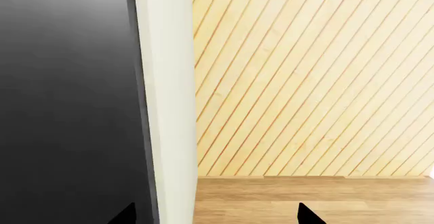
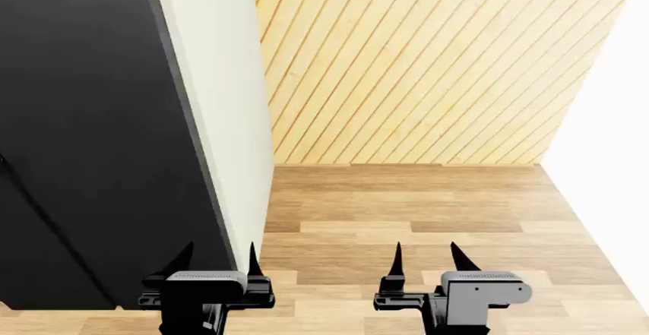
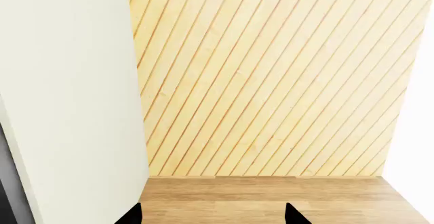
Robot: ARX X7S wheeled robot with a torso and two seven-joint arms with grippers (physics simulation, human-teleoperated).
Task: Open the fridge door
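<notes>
At 9 to 11 o'clock in the head view stands the fridge door (image 2: 81, 122): one tall glossy black face with one pale off-white edge strip (image 2: 218, 99) running along its right side, top to floor. A faint dark line crosses the black face low at 8 o'clock; cannot tell whether it is the handle. No second leaf can be told apart here.

Two grippers counted, both at 6 o'clock along the bottom of the head view. Left gripper (image 2: 218, 257): two black fingertips pointing forward, jaws wide, nothing between them; its tips sit just before the door's lower edge, contact cannot be told. Right gripper (image 2: 426, 257): two fingertips, jaws wide, empty, over bare floor, well apart from the door.

Left wrist view: black face (image 1: 68, 102) and pale strip fill the side at 9 o'clock, both fingertips show at 6 o'clock. Right wrist view: pale surface (image 3: 68, 92) at 9 o'clock, two fingertips at 6.

One diagonal-slatted wooden wall (image 2: 426, 61) at 12 to 2 o'clock. One wooden plank floor (image 2: 406, 206) at 4 to 6. One plain white wall (image 2: 618, 153) at 3 o'clock.
</notes>
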